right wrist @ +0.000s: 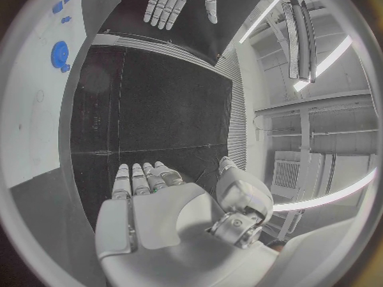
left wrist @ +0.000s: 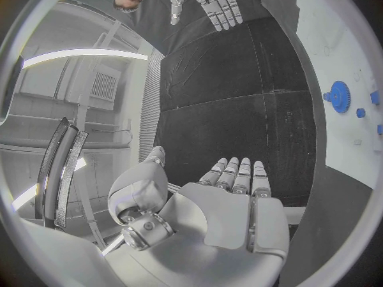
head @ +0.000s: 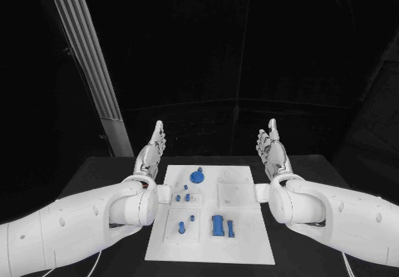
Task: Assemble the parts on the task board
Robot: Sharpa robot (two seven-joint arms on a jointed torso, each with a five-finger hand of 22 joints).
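Flanking the task board, both hands hold nothing:

- left hand: fingers straight and together, thumb apart, holding nothing; it stands at the board's far left corner, palm turned inward, just off the white plate.
- task board: lies between the two hands, its long axis running from the robot outward; most of it sits nearer the robot than either hand.
- parts, from the left hand inward: small blue pegs and, closer to the robot, a short piece; the blue gear just beside the left hand; the tall block near the board's middle line. Judged nearer the left hand than the right.
- right hand: flat, released, grasping nothing; it mirrors the other at the far right corner.
- left wrist view: adds the gear's toothed rim, which the head view leaves unclear.
- right wrist view: shows the gear beyond the fingers, across the bare table.
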